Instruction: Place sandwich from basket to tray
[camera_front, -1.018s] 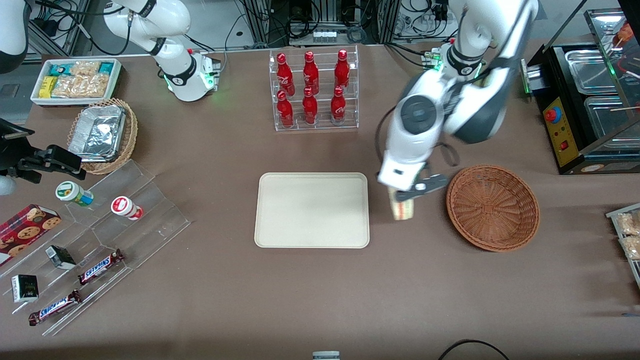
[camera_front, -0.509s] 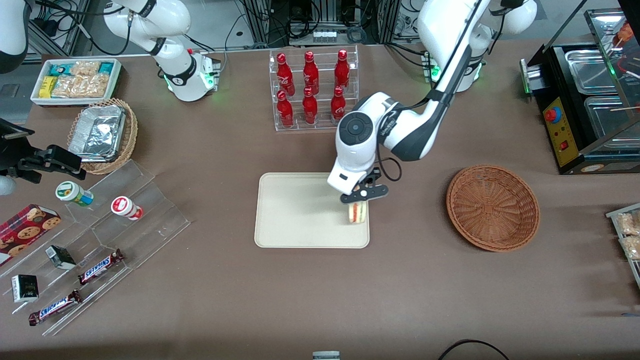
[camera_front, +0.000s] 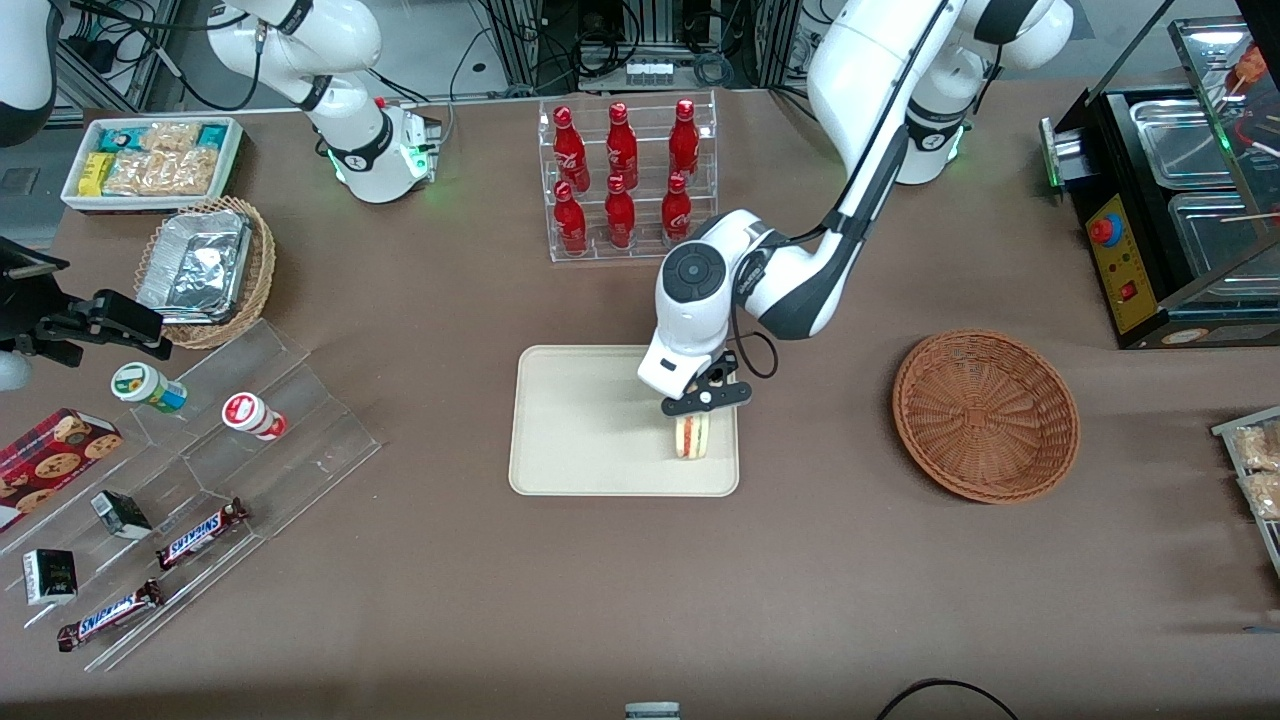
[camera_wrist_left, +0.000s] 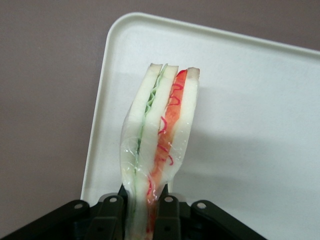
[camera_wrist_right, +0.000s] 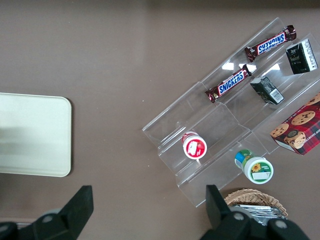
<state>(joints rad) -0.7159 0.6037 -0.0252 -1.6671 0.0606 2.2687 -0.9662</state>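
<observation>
On the brown table, the basket (camera_front: 985, 415) sits empty, well apart from the tray (camera_front: 590, 420). The gripper (camera_front: 703, 400) hangs over the tray's edge nearest the basket, its 2 fingers (camera_wrist_left: 169, 216) clamped on the wrapped sandwich (camera_wrist_left: 160, 135). Transfer looks nearly done; lowering and release remain.
</observation>
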